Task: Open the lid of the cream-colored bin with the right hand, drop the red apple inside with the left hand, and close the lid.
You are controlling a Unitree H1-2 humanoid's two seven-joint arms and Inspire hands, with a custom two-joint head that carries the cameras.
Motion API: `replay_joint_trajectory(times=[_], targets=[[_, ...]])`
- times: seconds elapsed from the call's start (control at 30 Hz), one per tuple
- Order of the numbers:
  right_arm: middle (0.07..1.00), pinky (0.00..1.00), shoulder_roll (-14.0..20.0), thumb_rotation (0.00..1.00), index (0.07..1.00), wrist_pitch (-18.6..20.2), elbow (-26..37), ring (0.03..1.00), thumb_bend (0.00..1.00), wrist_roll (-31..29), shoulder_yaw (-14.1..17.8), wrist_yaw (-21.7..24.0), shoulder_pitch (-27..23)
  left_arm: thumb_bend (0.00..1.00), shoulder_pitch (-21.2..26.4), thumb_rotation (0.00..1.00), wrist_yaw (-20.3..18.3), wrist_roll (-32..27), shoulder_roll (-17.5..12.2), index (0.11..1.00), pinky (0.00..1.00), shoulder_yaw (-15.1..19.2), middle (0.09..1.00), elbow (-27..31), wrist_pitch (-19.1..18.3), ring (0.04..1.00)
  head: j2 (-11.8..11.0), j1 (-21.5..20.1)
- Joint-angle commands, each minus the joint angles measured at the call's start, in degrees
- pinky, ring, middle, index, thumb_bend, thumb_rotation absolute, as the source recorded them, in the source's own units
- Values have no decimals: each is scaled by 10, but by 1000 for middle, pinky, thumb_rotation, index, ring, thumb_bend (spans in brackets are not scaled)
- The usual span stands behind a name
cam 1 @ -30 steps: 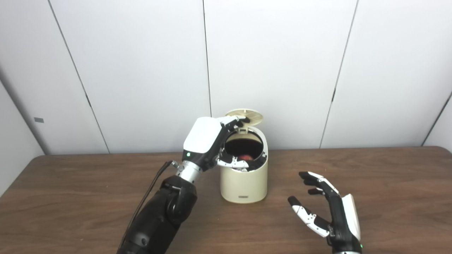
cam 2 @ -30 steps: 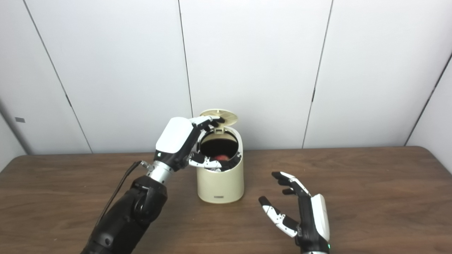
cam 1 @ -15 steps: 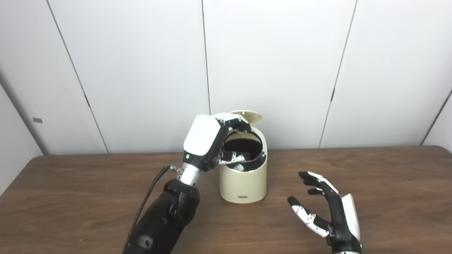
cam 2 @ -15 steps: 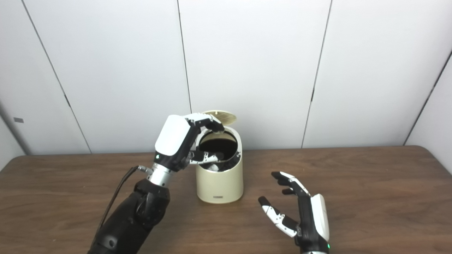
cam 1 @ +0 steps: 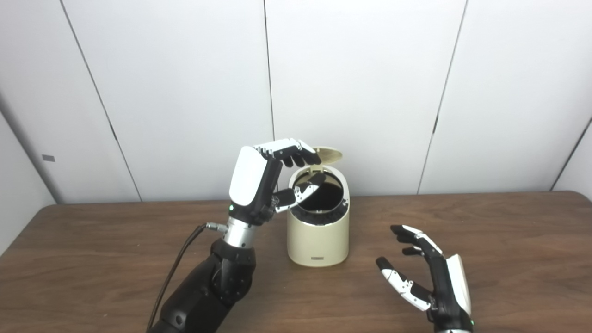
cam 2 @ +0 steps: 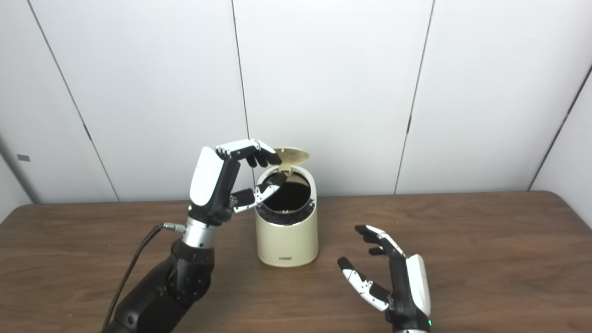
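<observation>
Left robot hand (cam 1: 259, 182) lifted, empty, lid (cam 1: 327, 155) raised

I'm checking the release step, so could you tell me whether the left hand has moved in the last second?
Yes. The left hand has lifted up and back to the left, its thumb still over the bin's opening.

A cream bin (cam 1: 317, 236) with a black-looking inside is sitting on a dark brown wood-grain table (cam 1: 508, 259), before pale grey wall panels (cam 1: 360, 92), while both white-and-black hands (cam 1: 266, 185) (cam 1: 432, 277) are showing.
</observation>
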State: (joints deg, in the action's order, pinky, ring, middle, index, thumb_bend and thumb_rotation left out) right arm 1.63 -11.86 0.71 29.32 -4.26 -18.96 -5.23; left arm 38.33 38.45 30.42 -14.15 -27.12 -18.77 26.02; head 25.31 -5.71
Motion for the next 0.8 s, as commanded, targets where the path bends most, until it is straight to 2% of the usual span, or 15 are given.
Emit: replay_joint_trajectory(times=[0.0, 0.1, 0.13, 0.2, 0.3, 0.33, 0.37, 0.4, 0.47, 0.53, 0.67, 0.77], targets=[[747, 619, -6, 408, 721, -14, 6, 724, 322, 1, -3, -5, 12, 506, 8, 0, 10, -21, -14, 498, 364, 10, 480, 28, 9, 434, 2, 0], [737, 617, -7, 401, 712, -30, 12, 717, 314, 6, -1, -17, 9, 504, -22, 0, -8, -57, -20, 506, 354, 26, 477, 68, 9, 431, 4, -3], [738, 623, -6, 399, 712, -27, 20, 720, 309, 4, -1, -14, 9, 504, -37, 0, -27, -76, -24, 510, 353, 34, 476, 85, 9, 432, 5, -4], [766, 653, -1, 435, 741, -18, 34, 749, 320, -4, -1, 0, 9, 488, -71, 62, -69, -111, -29, 497, 365, 55, 509, 112, 9, 446, 6, -3], [835, 731, 12, 512, 820, -5, 50, 817, 346, -9, -1, 24, 6, 481, -119, 88, -120, -153, -33, 495, 412, 90, 553, 134, 8, 499, 7, -2], [857, 760, 17, 570, 843, -3, 53, 842, 364, -5, 0, 28, 5, 409, -133, 346, -136, -166, -33, 553, 433, 100, 571, 139, 8, 519, 7, -3], [881, 793, 22, 636, 867, -2, 54, 868, 397, -3, 1, 33, 2, 362, -145, 552, -149, -177, -32, 599, 458, 111, 590, 142, 8, 541, 7, -3], [900, 821, 29, 680, 884, -3, 54, 887, 431, 3, 3, 35, -2, 345, -158, 631, -161, -187, -31, 619, 472, 119, 600, 145, 8, 553, 7, -4], [943, 861, 44, 769, 927, -12, 54, 921, 483, 25, 3, 34, -13, 310, -180, 708, -182, -199, -26, 651, 503, 136, 626, 153, 8, 585, 8, -5], [957, 884, 57, 807, 945, -8, 69, 943, 509, 44, 2, 40, -28, 296, -199, 728, -197, -205, -22, 667, 522, 147, 642, 159, 8, 604, 6, -5], [984, 915, 69, 882, 977, 52, 133, 983, 565, 83, -5, 90, -66, 333, -224, 777, -238, -220, -11, 702, 540, 165, 681, 155, 8, 641, 4, -7], [998, 939, 81, 916, 996, 103, 175, 998, 604, 103, -13, 153, -109, 385, -241, 818, -278, -258, 1, 745, 580, 175, 731, 149, 2, 687, 2, -8]])
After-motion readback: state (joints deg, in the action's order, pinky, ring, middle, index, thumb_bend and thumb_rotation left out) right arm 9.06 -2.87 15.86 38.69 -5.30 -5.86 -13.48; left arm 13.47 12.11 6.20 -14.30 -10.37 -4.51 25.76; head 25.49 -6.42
